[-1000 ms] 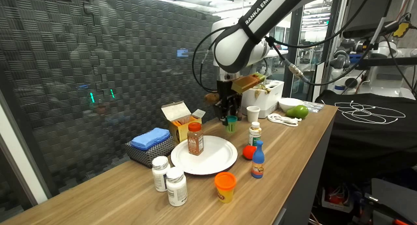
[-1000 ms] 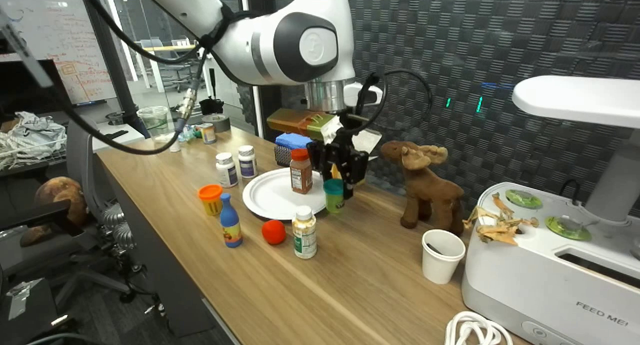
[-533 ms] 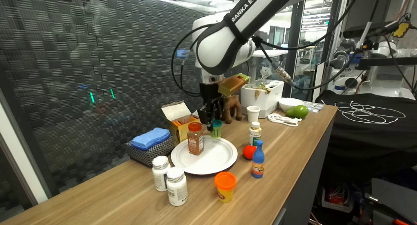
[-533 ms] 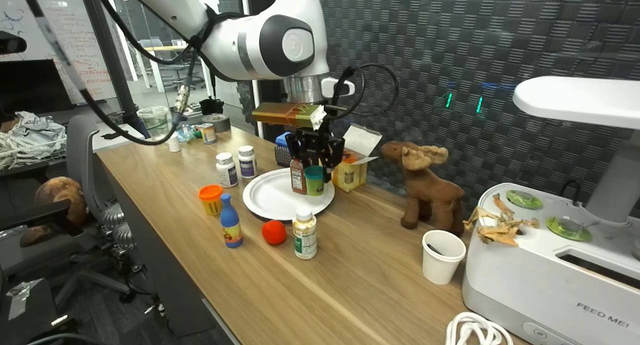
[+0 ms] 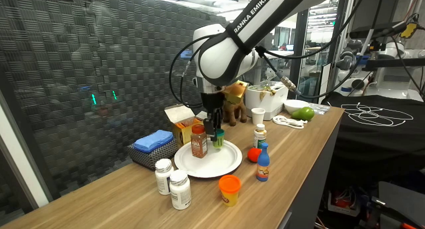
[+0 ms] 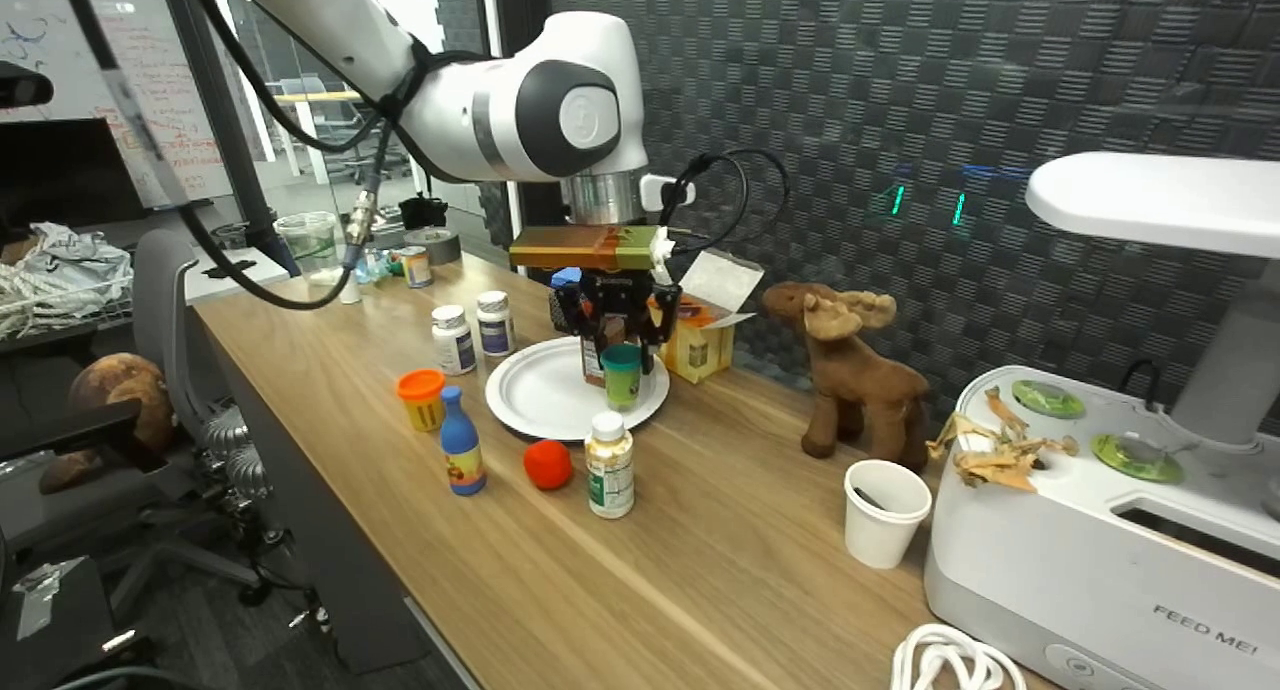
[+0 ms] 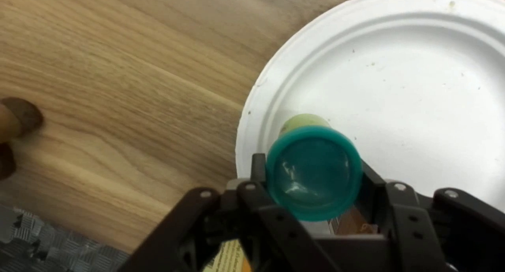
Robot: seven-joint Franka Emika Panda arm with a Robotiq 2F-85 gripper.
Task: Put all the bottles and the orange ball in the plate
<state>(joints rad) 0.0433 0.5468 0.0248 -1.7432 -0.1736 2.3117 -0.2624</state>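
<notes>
"Ball first: how does it look, and where does it lie from the fingers?"

"Plain, round and bright red-orange, on the table and off the plate, well apart from the fingers. A blue bottle and a white-capped bottle with a green label stand upright near it, one on either side."

"And the fingers themselves?"

"They grip a green tub, one finger on each side of its teal lid, over the plate. I cannot tell whether the tub touches it."

"What do the containers hold?"

"The plate, below the fingers, carries a red-capped bottle of reddish-brown stuff, upright and just beside them. Near the fingers an open carton holds orange packets. Well away from them, two white pill bottles stand close together on the table, with a yellow tub under an orange lid near those. Also well apart, a paper cup has something dark in it."

"Any writing?"

"'FEED ME!' on a white box with dried leaves on top, well apart from the fingers, and 'EMIKA' on the arm above them. The labels on the bottles are too small to read with certainty."
</notes>
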